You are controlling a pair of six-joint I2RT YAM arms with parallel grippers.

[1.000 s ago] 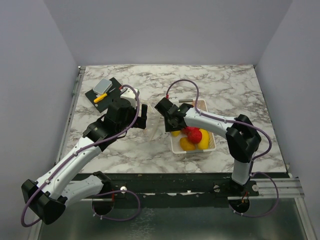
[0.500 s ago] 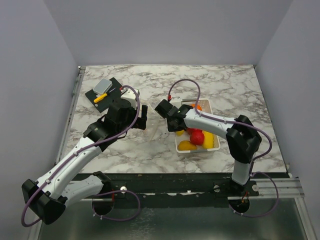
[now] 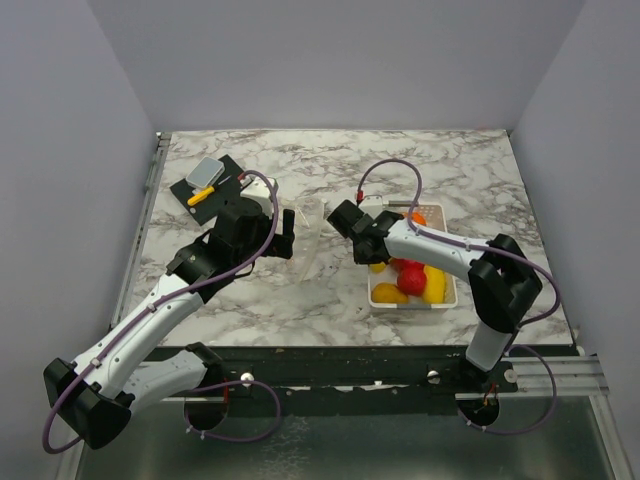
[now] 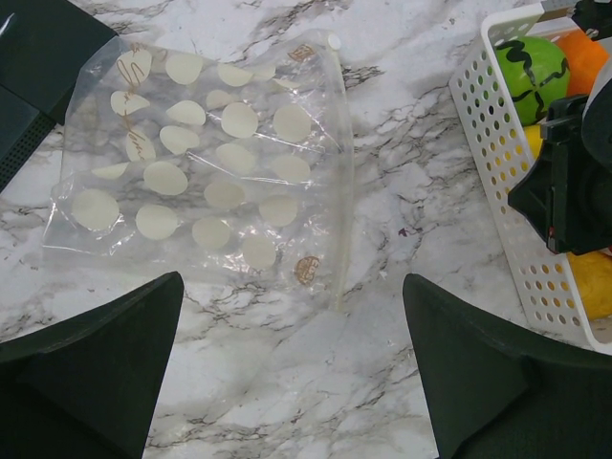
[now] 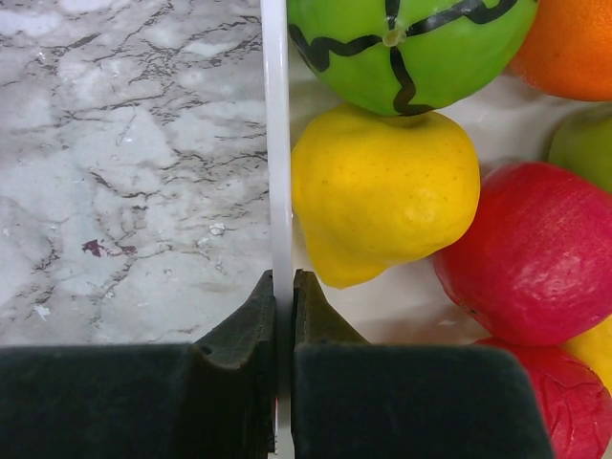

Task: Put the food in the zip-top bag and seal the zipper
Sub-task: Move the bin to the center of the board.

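Observation:
The food lies in a white tray (image 5: 276, 143): a yellow fruit (image 5: 382, 191), a green one (image 5: 411, 48), a red one (image 5: 535, 249) and an orange one (image 5: 574, 48). My right gripper (image 5: 284, 282) is shut on the tray's left rim, one finger outside and one inside. From above, the tray (image 3: 412, 306) sits right of centre with the right gripper (image 3: 372, 250) at its left wall. The zip-top bag (image 4: 201, 163) lies flat and empty on the marble, its zipper (image 4: 342, 191) along the edge facing the tray. My left gripper (image 4: 292, 354) hovers open just short of the bag.
A black board (image 3: 207, 180) carrying a grey block and a yellow-orange tool lies at the back left. The tray's perforated wall (image 4: 497, 163) stands to the right of the bag, with bare marble between them.
My right gripper closed on the tray's rim and dragged the tray with its fruit to the right, away from the bag. The left arm stayed still.

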